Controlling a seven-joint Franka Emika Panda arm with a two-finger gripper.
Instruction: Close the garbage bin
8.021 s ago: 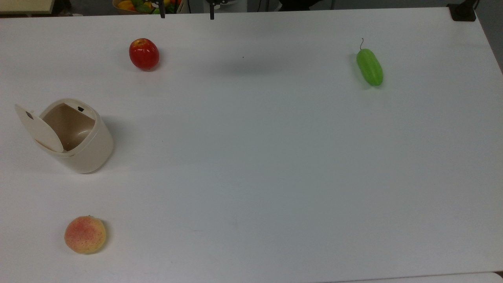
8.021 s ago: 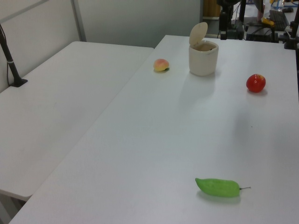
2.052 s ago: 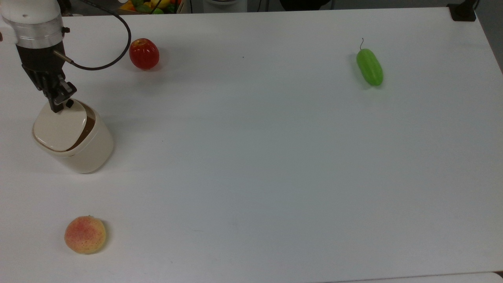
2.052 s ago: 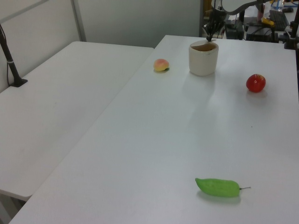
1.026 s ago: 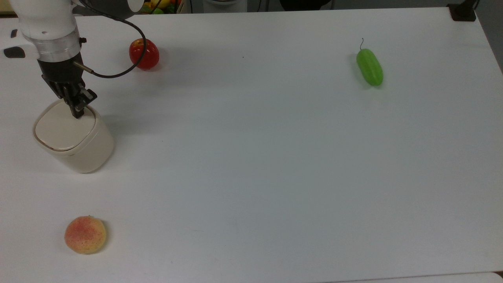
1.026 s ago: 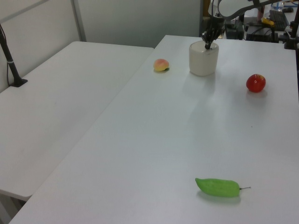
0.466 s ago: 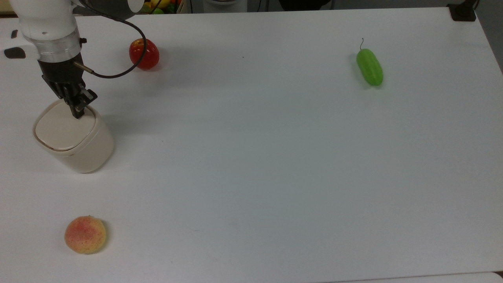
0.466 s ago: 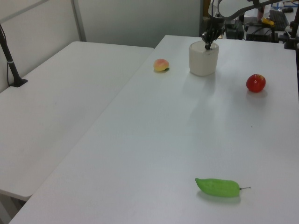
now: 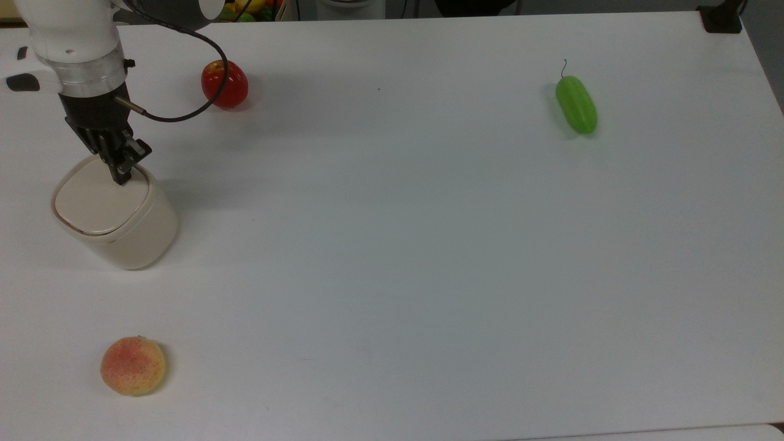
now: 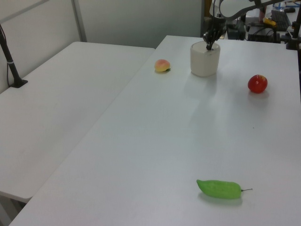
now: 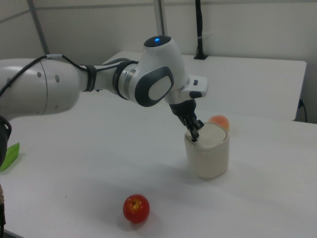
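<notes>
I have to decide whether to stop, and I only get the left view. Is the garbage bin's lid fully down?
Observer: Yes. In the top view the lid lies flat within the rim of the garbage bin, with no gap showing.
Operator: Where is the pincer touching it?
Observer: In the right view the shut pincer rests its tip on the lid's edge at the right view's left, not on the middle.
Operator: Is the cable clear?
Observer: In the top view the black cable loops across the red apple.
</notes>
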